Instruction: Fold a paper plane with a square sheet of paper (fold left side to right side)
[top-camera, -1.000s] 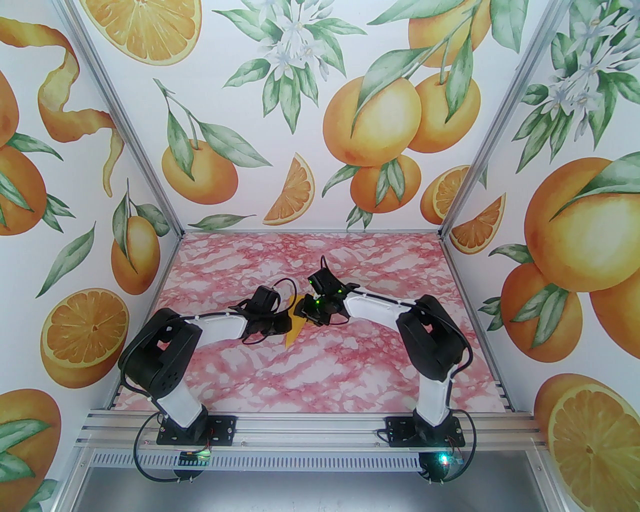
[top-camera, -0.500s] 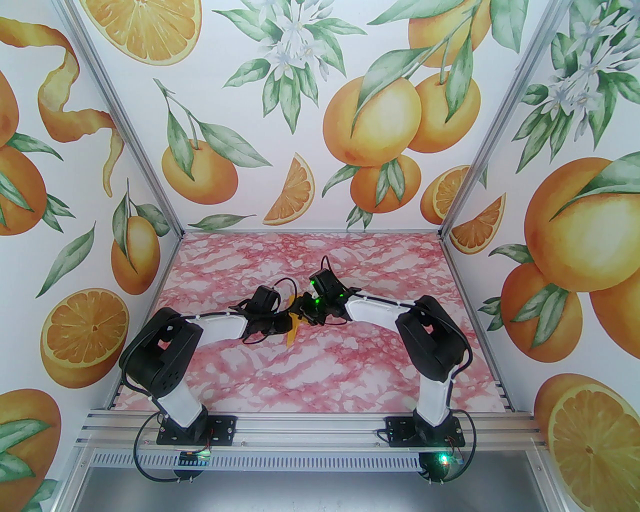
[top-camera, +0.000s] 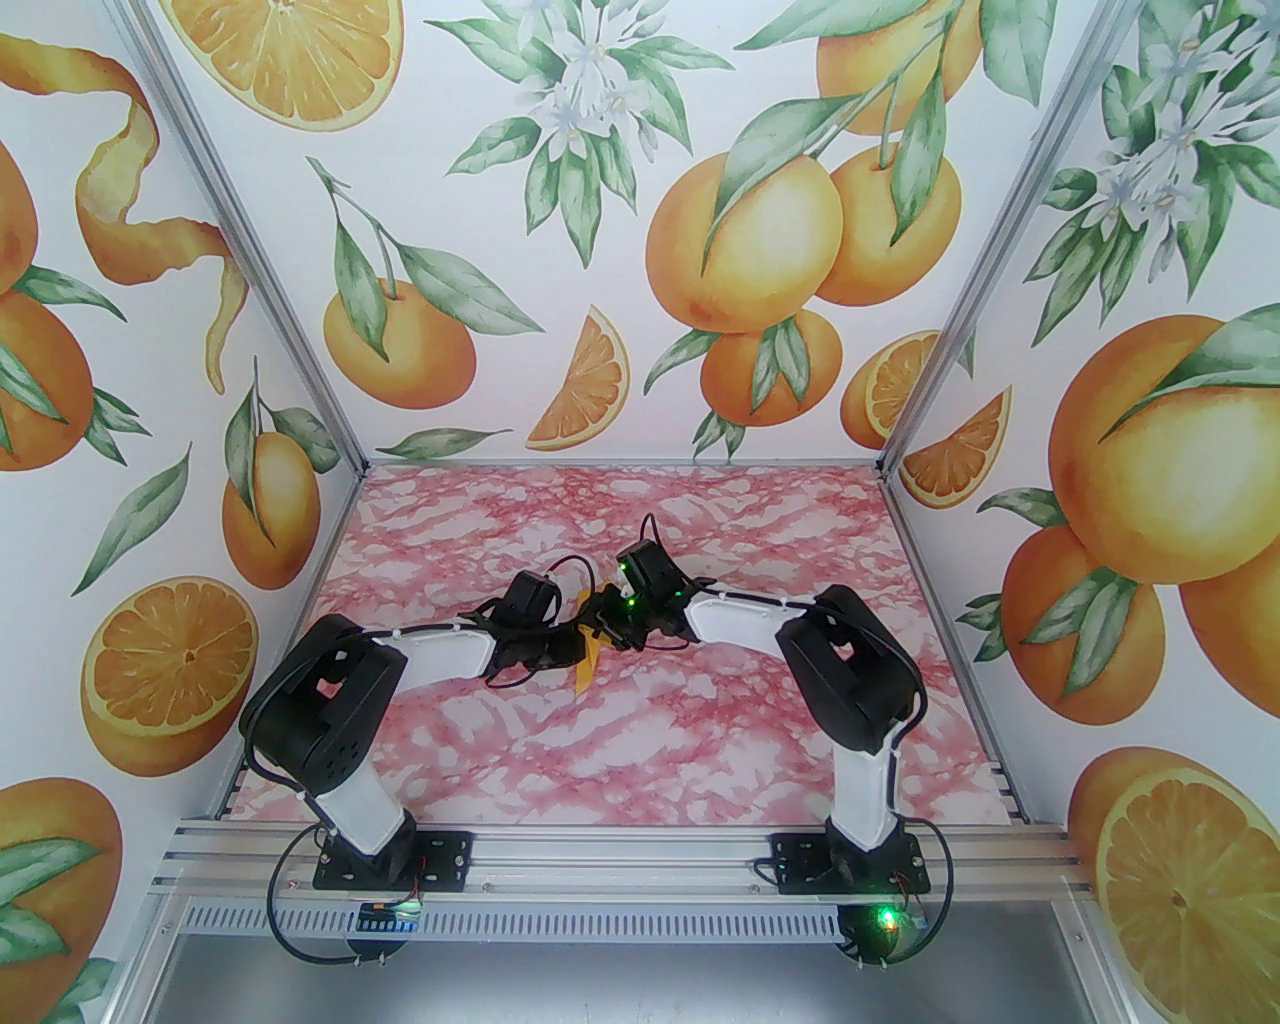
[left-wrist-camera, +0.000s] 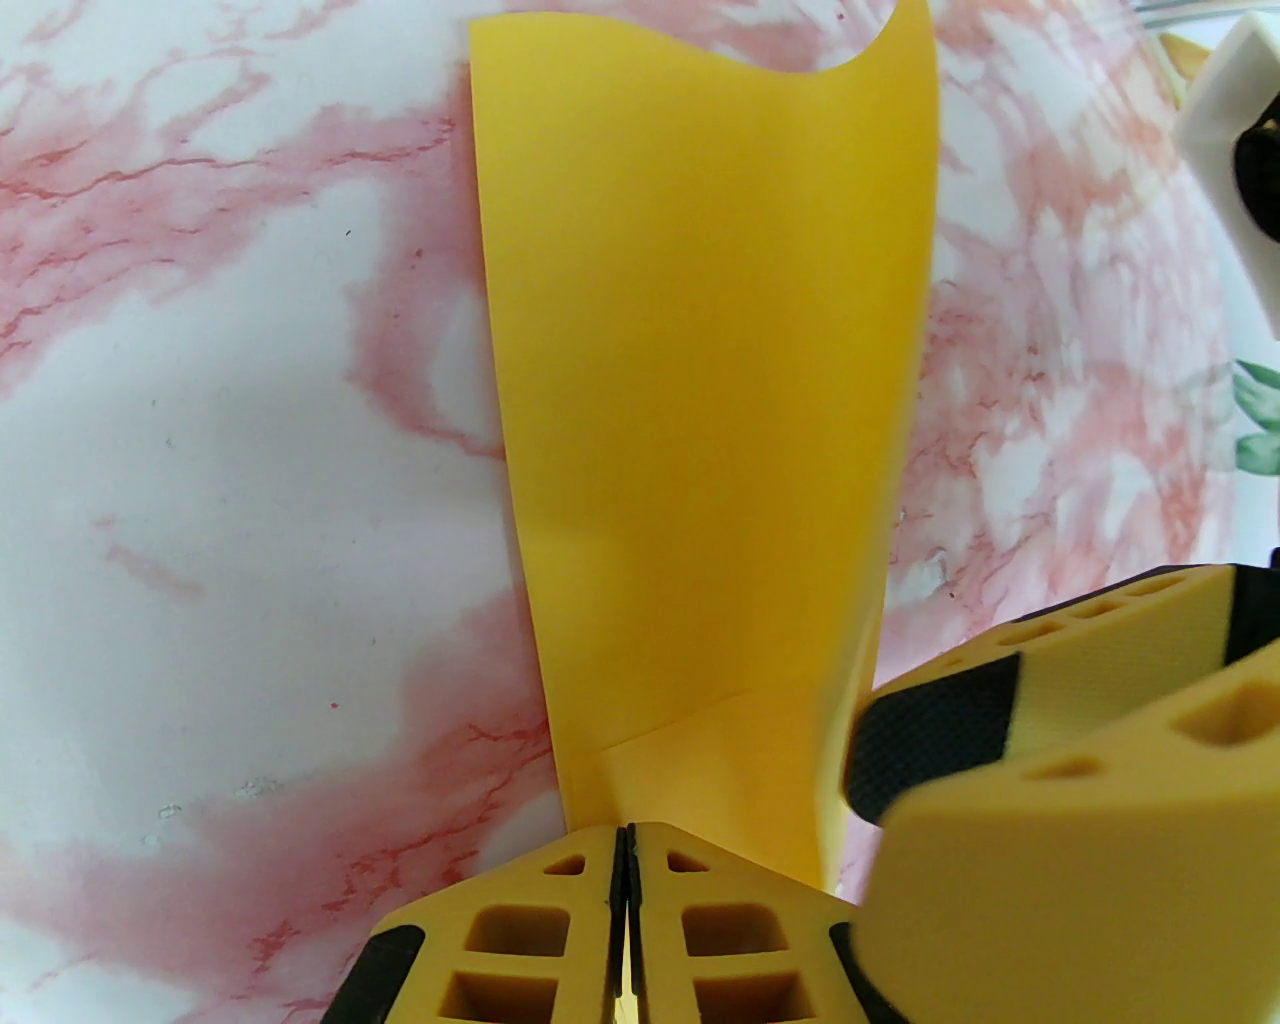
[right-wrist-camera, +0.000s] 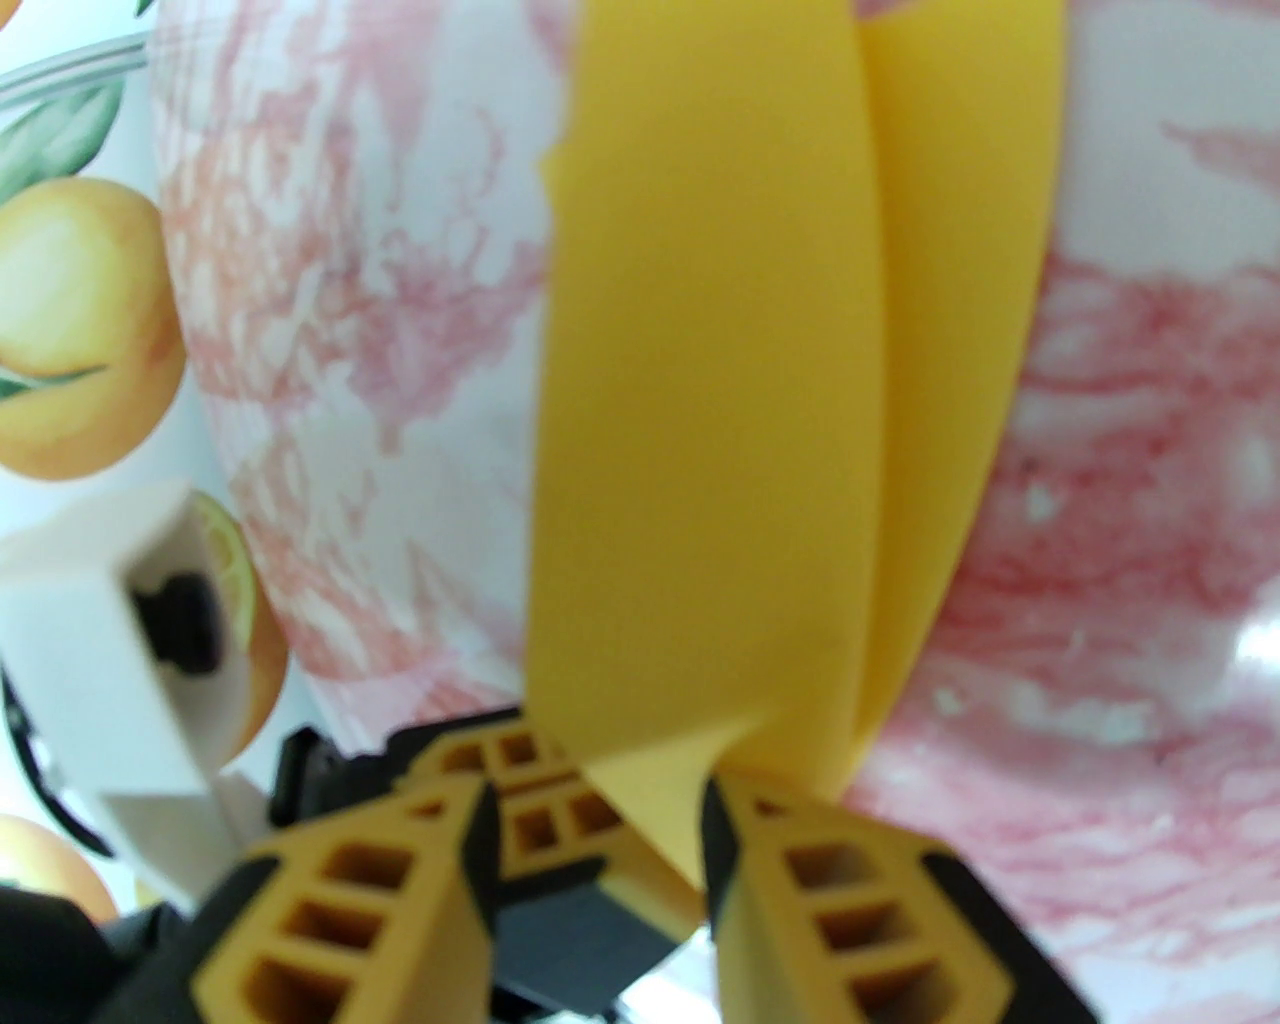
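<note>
While left jaws pinch one folded yellow sheet, right jaws stand parted around it.

Blurred paper, top edge cropped

Plain yellow-orange paper, pink-and-white marbled table, walls printed with oranges and green leaves

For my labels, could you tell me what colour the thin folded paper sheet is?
Plain yellow-orange thin folded paper sheet; clearest in the left wrist view.
</note>
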